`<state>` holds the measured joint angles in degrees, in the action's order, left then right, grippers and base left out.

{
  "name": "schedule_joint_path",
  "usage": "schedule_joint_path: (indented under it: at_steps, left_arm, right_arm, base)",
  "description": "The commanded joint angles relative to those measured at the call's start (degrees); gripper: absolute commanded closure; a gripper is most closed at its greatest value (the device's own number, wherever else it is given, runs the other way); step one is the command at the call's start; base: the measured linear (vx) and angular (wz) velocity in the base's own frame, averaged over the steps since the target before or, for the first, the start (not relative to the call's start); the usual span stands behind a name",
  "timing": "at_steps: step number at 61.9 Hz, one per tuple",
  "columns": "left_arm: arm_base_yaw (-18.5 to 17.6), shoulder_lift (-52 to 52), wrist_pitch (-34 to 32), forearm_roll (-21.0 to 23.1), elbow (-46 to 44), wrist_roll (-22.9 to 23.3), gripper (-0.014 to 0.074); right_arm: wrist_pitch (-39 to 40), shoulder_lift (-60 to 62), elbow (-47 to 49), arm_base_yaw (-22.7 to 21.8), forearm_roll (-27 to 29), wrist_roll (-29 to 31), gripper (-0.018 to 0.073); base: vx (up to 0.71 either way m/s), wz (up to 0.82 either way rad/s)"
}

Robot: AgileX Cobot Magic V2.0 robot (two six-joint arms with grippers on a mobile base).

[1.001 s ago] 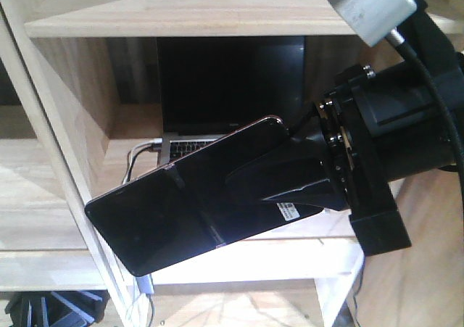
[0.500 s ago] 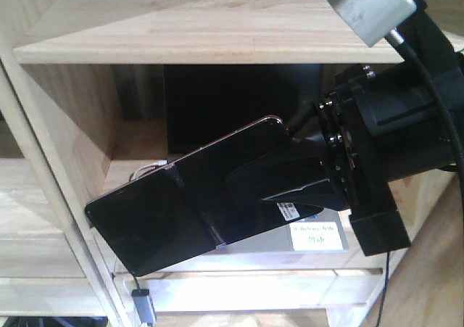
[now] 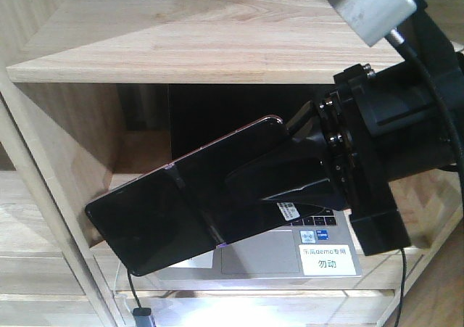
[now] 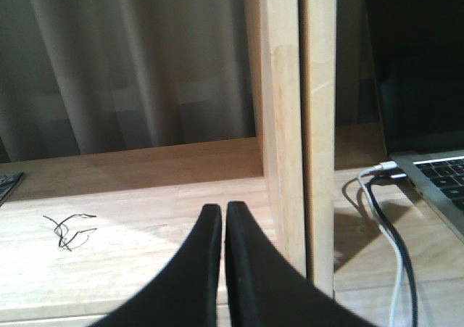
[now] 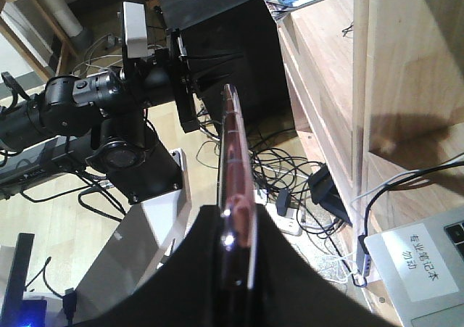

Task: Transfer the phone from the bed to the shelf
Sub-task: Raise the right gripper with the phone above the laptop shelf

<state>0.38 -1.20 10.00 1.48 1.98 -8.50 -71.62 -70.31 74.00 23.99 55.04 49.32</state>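
A: Which step was this?

B: The carry. The phone [image 3: 181,218] was off the bed and up in the air in front of the shelf [image 3: 181,44]. No bed was in any view.

A: Who had it?

B: The right gripper [image 3: 250,185]. Its fingers [image 5: 181,283] were clamped on one end of the phone. The wrist view showed the phone edge-on, pinched between them. From the front it hung tilted, with the free end lower and out to the camera's left. It was touching nothing else.

A: And the left gripper?

B: The left gripper [image 4: 222,212] had its fingers pressed together with nothing between them. It was parked low by the upright post of the shelf unit, apparently idle.

A: What was on the shelf?

B: The upper plank looked bare in the part that showed. The compartment below held an open laptop [image 3: 261,258] with a white label [image 3: 330,258] on it. A charging cable [image 4: 380,169] ran in from the side.

A: How much was done?

B: The pickup was done and the placing wasn't. It was probably past halfway.

A: What did the next move call for?

B: The arm probably had to bring the phone in over a bare stretch of plank and level it out. Then it had to lower the phone until it lay flat, and only then part the fingers. Which plank was meant couldn't be told. The lower one was crowded, so the phone would have to stay clear of the laptop and the cable. If the fingers let go while the phone was tilted, it could slide off the edge.
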Motion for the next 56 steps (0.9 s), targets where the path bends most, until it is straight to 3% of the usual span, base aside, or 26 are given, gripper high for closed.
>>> schedule_joint_path:
  at_steps: [1, 56]
  left_arm:
    - [-0.35, -0.25, -4.44, 0.52, -1.32, 0.33, 0.0595]
    - [-0.35, -0.25, -4.44, 0.52, -1.32, 0.33, 0.0595]
  right_arm:
    - [-1.52, 1.43, 1.46, -0.13, 4.43, 0.30, 0.0561]
    - [-1.52, 1.43, 1.46, -0.13, 4.48, 0.24, 0.0561]
  base:
    - [0.03, 0.01]
    - [0.00, 0.00]
